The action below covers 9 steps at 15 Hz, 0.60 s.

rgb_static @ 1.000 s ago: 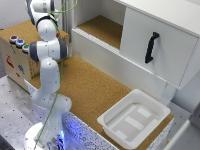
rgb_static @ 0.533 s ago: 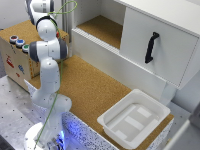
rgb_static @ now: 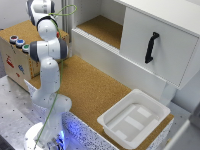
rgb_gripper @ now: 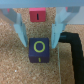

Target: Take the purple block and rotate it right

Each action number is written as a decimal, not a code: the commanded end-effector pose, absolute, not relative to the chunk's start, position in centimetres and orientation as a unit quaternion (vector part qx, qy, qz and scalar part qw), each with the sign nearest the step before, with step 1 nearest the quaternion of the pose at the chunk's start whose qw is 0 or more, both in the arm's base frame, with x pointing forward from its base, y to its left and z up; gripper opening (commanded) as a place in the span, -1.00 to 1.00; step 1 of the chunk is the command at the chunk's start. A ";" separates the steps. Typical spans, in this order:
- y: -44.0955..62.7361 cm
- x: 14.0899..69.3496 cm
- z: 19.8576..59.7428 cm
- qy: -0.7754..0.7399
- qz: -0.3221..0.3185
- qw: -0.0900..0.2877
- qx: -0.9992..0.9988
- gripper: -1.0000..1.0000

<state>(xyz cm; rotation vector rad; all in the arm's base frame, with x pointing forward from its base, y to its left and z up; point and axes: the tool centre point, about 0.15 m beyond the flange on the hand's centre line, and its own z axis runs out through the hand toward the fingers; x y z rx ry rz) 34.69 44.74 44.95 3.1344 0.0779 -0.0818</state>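
In the wrist view the purple block (rgb_gripper: 40, 50) lies on the cork surface, with a yellow ring on its top face and a short yellow line on its near side. My gripper (rgb_gripper: 40, 43) is open just above it. One translucent finger (rgb_gripper: 22, 31) stands on one side of the block and the other finger on the opposite side, each with a narrow gap to the block. In the exterior view the arm (rgb_static: 47, 50) reaches up toward the back at that view's left. Neither the hand nor the block can be made out there.
A red block (rgb_gripper: 37, 15) sits just beyond the purple one. A black handle (rgb_gripper: 73, 44) curves beside the gripper. A white tray (rgb_static: 135, 117), a cabinet with a black handle (rgb_static: 151, 47), an open shelf (rgb_static: 102, 27) and a wooden box with coloured buttons (rgb_static: 17, 44) surround the cork table.
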 end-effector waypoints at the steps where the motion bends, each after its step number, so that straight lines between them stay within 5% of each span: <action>1: 44.0 33.9 46.8 0.010 -0.008 -0.023 1.000 1.00; 9: 44.3 36.1 52.3 0.074 0.038 -0.012 0.996 1.00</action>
